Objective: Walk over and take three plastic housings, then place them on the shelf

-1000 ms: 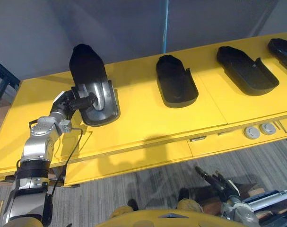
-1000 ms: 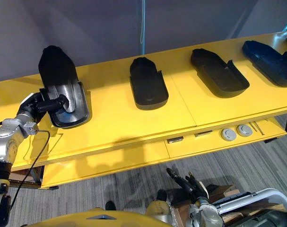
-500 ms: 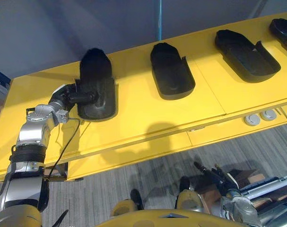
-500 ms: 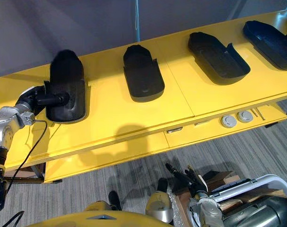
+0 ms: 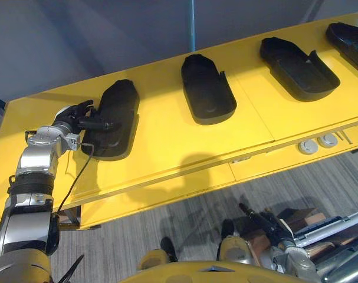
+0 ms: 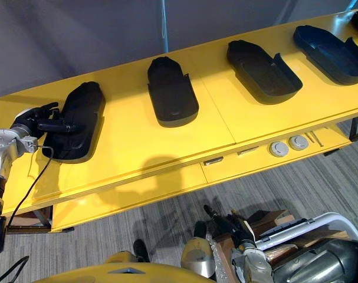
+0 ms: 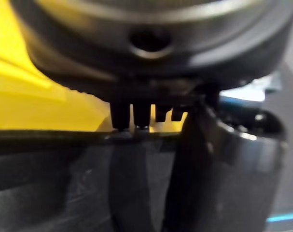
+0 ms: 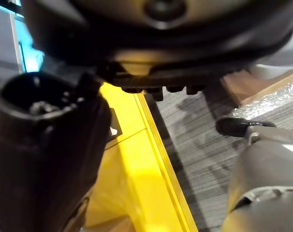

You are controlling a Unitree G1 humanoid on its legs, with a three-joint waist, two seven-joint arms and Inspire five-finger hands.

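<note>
My yellow worktop runs out of the right side of the head views, so I cannot see that end. The fourth black housing is cut off by the same edge. The third housing and the second housing lie hollow side up and well apart. There is broad bare yellow between them and towards the front edge. The leftmost housing lies flat near the worktop's left end, with a strip of room behind it before the rear edge. A second ago it stood tipped up off the surface. My left hand sits against its left rim. The wrist view there is mostly dark plastic up close, but the hand's fingers are spread open and not gripping the wall. My right hand hangs low over the grey floor, fingers loosely straight and holding nothing.
</note>
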